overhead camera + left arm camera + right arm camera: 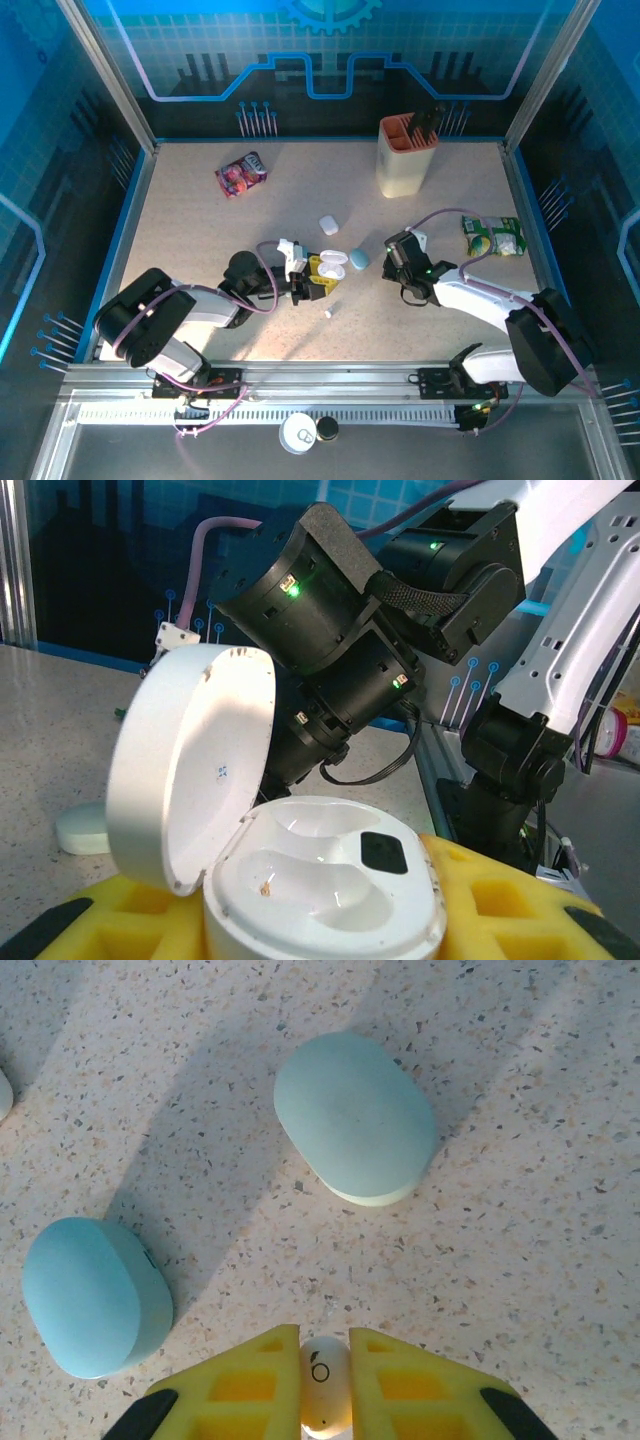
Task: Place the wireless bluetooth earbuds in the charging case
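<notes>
Yellow foam pads of right pincer clamped on glossy white earbud over speckled counter. Beneath: smooth pale-blue pebble case, second blue case near it. Left pincer grips open white charging case, lid hinged up.

Speckled table: snack packet, beige holder, green packet, white case, loose earbud.

No words or numbers can be read. The white earbud bears a small dark ring mark. Tiny print inside the charging case lid, on the purple packet and on the green packet is illegible
</notes>
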Tool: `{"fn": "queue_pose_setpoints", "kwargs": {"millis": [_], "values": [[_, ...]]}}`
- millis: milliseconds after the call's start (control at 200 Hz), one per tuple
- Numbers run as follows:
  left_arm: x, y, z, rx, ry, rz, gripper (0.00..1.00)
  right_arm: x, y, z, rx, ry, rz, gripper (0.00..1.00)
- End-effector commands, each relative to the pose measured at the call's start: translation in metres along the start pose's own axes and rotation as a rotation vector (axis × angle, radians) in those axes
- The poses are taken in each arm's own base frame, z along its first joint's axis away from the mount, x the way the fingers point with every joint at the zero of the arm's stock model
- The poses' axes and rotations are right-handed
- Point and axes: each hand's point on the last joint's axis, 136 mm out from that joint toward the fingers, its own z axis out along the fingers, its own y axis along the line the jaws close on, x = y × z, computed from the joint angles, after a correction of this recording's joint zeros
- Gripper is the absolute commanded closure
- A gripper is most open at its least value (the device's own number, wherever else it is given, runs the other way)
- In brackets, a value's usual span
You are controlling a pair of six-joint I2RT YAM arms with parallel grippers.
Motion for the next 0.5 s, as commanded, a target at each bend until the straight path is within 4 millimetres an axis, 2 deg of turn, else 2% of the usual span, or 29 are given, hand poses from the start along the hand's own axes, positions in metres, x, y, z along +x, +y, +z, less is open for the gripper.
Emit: {"fn": "queue_pose_setpoints", "kwargs": {"millis": [0,130,280,390,495], "values": [[0.001,0.004,-0.003,-0.023,-0.011,0.041,0.69,-0.006,-0.003,-0.007,0.039,-0.033,-0.001,0.86],[0.004,0.007,-0.003,-0.037,-0.005,0.044,0.67,-0.01,0.001,-0.014,0.013,-0.047,-0.004,0.87],[0.009,0.016,-0.003,-0.078,0.002,0.061,0.67,-0.016,0.027,-0.033,-0.134,-0.078,-0.055,0.86],[0.011,0.026,-0.003,-0.135,0.001,0.08,0.67,-0.024,0.046,-0.059,-0.237,-0.139,-0.092,0.86],[0.01,0.038,-0.006,-0.207,-0.005,0.12,0.67,-0.034,0.064,-0.092,-0.334,-0.198,-0.12,0.86]]}}
